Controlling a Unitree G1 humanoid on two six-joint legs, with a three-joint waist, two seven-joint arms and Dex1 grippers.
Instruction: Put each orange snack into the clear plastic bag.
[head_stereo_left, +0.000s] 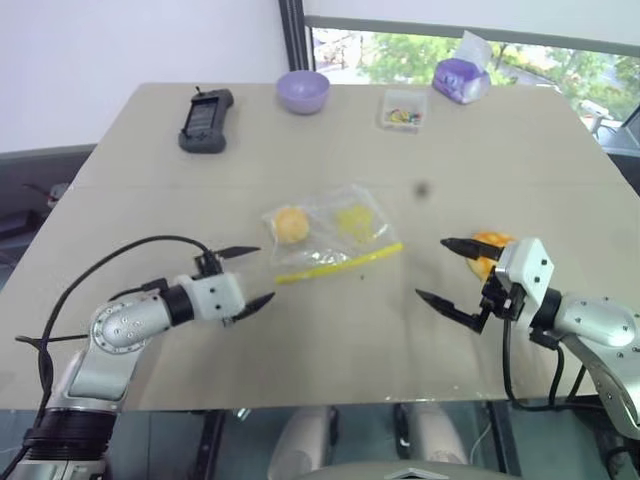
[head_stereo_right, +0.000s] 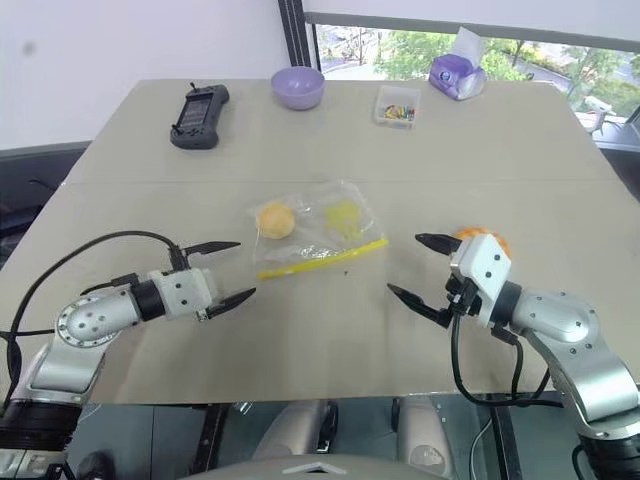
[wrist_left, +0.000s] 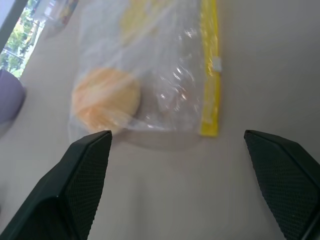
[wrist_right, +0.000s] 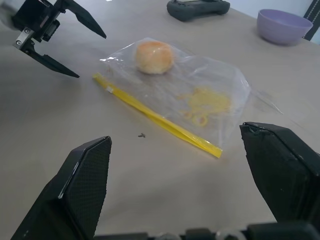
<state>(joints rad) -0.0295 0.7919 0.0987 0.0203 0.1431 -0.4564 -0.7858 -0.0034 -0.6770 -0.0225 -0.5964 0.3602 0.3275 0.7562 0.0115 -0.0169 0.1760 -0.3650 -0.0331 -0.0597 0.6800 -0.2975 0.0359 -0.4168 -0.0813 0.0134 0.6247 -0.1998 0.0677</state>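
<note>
On the table (head_stereo_left: 120, 150), two orange snacks (head_stereo_left: 291, 224) (head_stereo_left: 489, 243), one clear plastic bag (head_stereo_left: 335, 232).

An office or lab room: a plain beige table (head_stereo_left: 150, 170) stands by a large window (head_stereo_left: 480, 50) with green trees outside, against bare white walls, carrying a black handheld controller (head_stereo_left: 206, 120) and a tissue pack (head_stereo_left: 460, 78).

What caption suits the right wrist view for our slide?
Open right gripper faces the bag holding a small bun; open left gripper opposite.
</note>
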